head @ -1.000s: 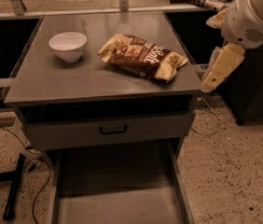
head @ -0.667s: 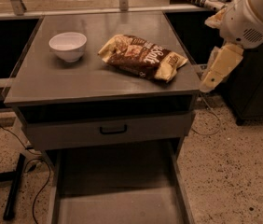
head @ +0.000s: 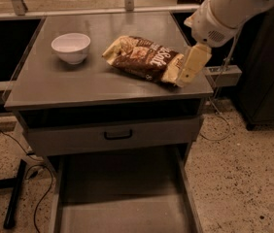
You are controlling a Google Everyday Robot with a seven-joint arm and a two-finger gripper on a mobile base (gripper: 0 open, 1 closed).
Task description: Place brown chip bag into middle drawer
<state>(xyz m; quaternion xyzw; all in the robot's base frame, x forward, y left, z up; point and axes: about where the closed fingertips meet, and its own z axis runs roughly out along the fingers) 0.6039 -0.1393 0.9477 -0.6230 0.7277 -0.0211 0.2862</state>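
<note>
The claw (head: 182, 79), a pale cream piece under the robot's white wrist, hangs at the right near corner of the grey metal surface (head: 74, 84), its tip at or over the pale yellow right end of the crinkly dark-brown chip bag (head: 142, 58). The claw is apart, but I cannot tell whether it truly touches the bag.

The bag lies flat on the surface, right of the round white bowl (head: 71, 47) and apart from it. Below, under the closed grey drawer front with the black handle (head: 117, 135), the wide grey metal middle drawer (head: 122, 205) stands pulled out and holds nothing visible.

The likely trouble is a weak pinch on the bag's thin end seal. The slick foil could slip free in the lift, or a sideways nudge could push the bag towards the bowl.

A second ago the claw hung off the surface's right edge, clear of the bag; it has since come left to the bag's end. Bag and bowl have not shifted.
</note>
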